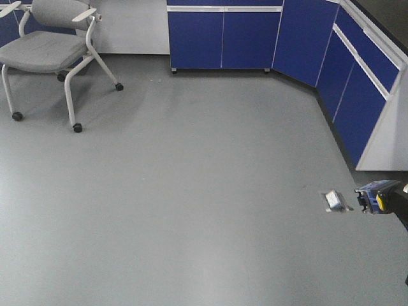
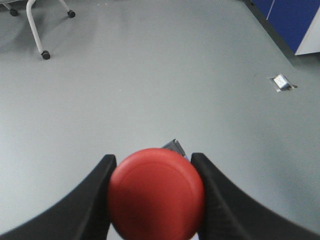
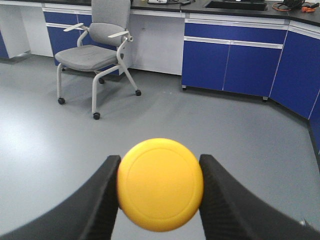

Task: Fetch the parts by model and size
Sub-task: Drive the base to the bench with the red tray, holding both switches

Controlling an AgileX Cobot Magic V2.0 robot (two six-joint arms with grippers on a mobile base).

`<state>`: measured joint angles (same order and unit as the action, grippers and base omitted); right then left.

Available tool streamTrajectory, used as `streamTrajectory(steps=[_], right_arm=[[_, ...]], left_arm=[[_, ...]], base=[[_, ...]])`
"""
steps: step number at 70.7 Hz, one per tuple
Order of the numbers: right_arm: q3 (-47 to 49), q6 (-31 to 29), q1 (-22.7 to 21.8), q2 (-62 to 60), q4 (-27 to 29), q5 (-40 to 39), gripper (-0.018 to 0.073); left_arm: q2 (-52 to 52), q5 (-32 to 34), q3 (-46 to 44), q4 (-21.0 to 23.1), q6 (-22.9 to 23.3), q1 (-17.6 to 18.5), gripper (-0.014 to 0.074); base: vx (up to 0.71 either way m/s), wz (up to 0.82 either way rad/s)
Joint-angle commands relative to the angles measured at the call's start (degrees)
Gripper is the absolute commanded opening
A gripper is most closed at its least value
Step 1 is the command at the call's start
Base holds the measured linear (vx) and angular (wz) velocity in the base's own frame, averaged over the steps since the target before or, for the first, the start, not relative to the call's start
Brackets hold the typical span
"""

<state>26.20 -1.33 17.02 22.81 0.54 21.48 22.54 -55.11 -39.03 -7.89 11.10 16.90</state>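
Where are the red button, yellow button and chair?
red button (image 2: 156,195), left wrist view, middle of its cap.
yellow button (image 3: 160,184), right wrist view, middle of its cap.
chair (image 3: 88,56), right wrist view, grey seat.

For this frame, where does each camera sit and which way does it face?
Front: on the robot's front, facing forward and down over floor, chair, cabinets; right gripper with yellow switch at right edge.
Left wrist: behind left gripper, tilted down at floor; both fingers clamp red switch.
Right wrist: behind right gripper, facing chair and cabinets; both fingers clamp yellow switch.
Shared: chair in all; silver part on floor in front and left wrist.
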Motion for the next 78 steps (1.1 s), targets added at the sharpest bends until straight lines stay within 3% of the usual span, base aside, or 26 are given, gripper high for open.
streamTrajectory(steps=[1, 78], right_arm=[[1.73, -0.76, -0.09, 0.20, -0.24, -4.78, -0.0006], [1.73, -0.76, -0.09, 0.20, -0.24, -4.78, -0.0006]], left_arm=[[0.57, 4.24, -1.33, -0.36, 0.27, 0.19, 0.0003], [0.57, 4.23, -1.33, -0.36, 0.27, 0.19, 0.0003]], base=[[0.68, 0.02], [0.60, -0.01]])
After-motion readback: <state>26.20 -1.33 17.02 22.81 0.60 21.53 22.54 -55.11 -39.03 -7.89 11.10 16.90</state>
